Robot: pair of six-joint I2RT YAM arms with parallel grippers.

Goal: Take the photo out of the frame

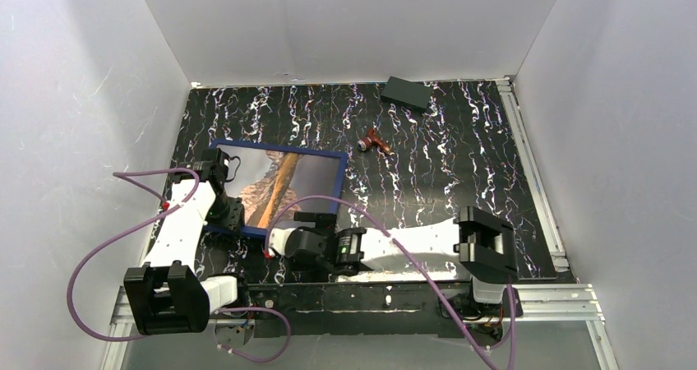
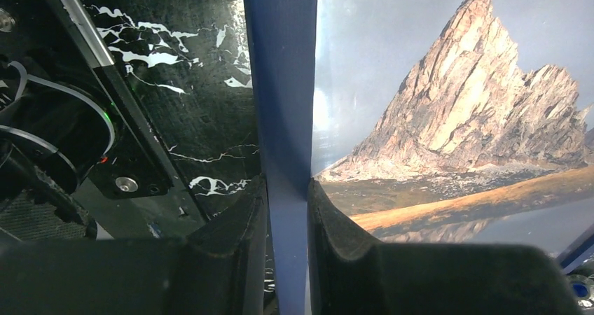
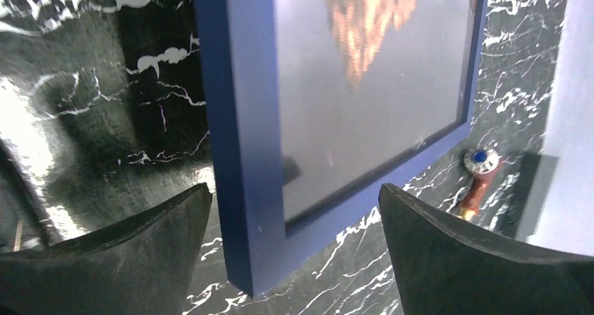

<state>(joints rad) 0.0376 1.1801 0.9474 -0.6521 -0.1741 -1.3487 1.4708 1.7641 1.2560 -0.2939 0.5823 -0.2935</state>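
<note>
Tabletop (image 1: 460, 181): black, marble-like surface with white veining; carries everything listed.
Right fingers (image 3: 168, 224): spread wide and holding nothing. In the top view they are low at the near right corner of the frame. The wrist view shows that corner in the gap between them, touching neither finger.
Left fingers (image 2: 329, 224): pinched on the frame's blue border at its near left part, one finger on the outer side and one on the picture side.
Frame (image 1: 275, 149): thin, dark navy-blue rectangle with flat, plain-faced bars. It sits on the left half of the tabletop, its long sides running left to right. Whether it lies fully flat or is tipped up at the gripped edge cannot be told.
Photo (image 1: 279, 185): inside the frame, filling the opening up to the blue border. It shows a sharp, tan-brown rocky peak against grey-blue sky, above a band of ochre slope and a darker strip. The surface is glossy and catches glare in the wrist views.
Small tool (image 1: 375, 142): reddish-brown handle with a silver and blue end. It lies beyond the frame's far right corner, apart from it.
Black block (image 1: 407, 93): flat, dark slab at the far edge of the tabletop, near the back wall.
Walls (image 1: 345, 25): plain white, on three sides.
</note>
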